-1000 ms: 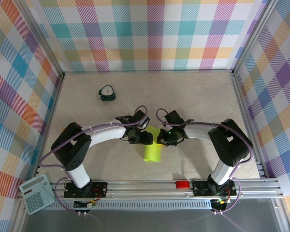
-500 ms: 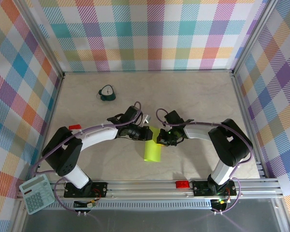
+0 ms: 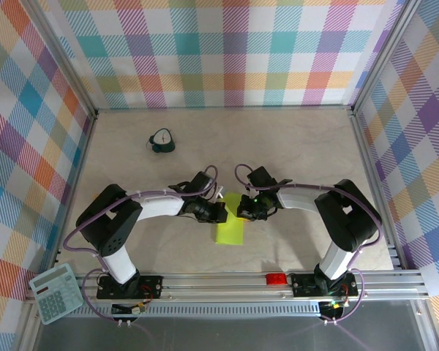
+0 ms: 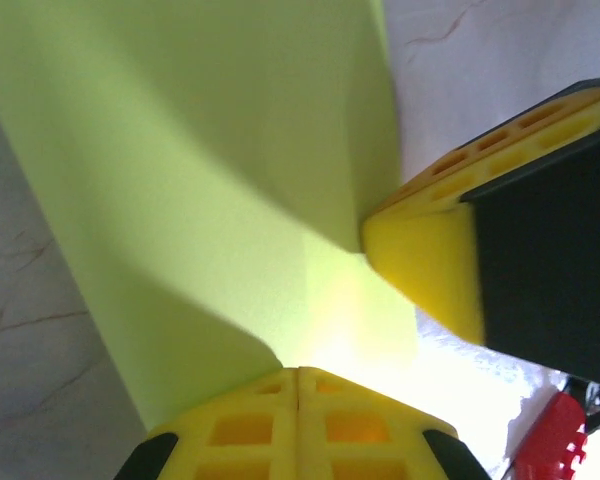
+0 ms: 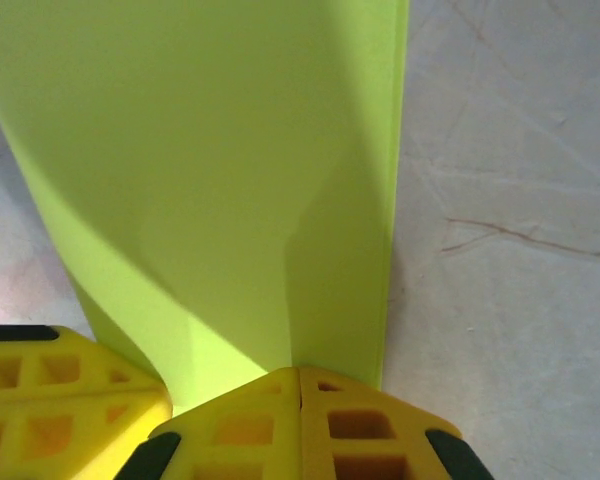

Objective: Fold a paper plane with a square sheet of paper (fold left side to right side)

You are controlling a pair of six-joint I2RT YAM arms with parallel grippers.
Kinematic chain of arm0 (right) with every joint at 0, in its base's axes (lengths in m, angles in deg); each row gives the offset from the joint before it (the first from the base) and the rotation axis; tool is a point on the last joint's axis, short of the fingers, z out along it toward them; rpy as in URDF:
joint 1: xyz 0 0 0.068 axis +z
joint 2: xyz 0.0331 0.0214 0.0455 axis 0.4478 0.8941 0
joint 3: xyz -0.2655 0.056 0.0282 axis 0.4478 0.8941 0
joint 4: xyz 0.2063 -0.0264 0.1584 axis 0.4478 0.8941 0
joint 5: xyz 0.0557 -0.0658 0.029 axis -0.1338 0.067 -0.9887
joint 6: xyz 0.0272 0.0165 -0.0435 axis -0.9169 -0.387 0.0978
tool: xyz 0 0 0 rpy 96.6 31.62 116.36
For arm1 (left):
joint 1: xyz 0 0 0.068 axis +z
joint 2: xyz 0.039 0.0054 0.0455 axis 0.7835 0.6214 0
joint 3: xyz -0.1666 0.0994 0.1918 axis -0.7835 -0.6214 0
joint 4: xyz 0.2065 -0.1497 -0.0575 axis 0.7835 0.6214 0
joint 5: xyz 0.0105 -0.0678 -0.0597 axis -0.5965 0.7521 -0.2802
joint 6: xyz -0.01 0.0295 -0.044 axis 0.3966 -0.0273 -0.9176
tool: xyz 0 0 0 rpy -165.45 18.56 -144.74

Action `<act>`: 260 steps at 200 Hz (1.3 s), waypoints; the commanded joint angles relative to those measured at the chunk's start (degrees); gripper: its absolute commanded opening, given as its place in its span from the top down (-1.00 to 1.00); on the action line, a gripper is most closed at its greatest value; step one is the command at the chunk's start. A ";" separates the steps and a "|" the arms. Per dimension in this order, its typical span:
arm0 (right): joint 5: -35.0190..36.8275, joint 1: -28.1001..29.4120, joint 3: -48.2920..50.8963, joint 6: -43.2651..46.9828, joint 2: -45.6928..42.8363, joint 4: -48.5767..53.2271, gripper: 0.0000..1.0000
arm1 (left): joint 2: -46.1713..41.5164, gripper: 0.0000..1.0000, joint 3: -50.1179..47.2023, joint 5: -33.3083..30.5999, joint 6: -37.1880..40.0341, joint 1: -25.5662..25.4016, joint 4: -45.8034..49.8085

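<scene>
- Your left claw (image 3: pixel 220 213) is closed. In its wrist view the two yellow fingers (image 4: pixel 240 430) sit pressed together, tips right at the end of the sheet of paper (image 3: pixel 229 228). You cannot tell from here whether a layer of paper is caught between them.
- Your right claw (image 3: pixel 242 211) is closed the same way, its fingers (image 5: pixel 365 425) meeting at the sheet's end by the right-hand edge. The two claws face each other, just beside one another over the sheet's far end.
- The table (image 3: pixel 300 153) is pale and marbled, with checked walls around it.
- A calculator (image 3: pixel 55 292) lies at the near left corner, outside the rail.
- The sheet lies mid-table between your arms as a narrow lime-green strip, its long side running away from you and its near end flat and free.
- A small teal clock (image 3: pixel 161 141) stands far left, well apart from the sheet.
- A small red block (image 3: pixel 276 278) rests on the near rail, by the right arm's base.
</scene>
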 commanded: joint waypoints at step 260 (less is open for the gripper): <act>5.95 0.92 2.82 2.64 4.53 5.36 1.00 | -3.43 1.00 -4.03 0.65 -2.25 0.23 -7.51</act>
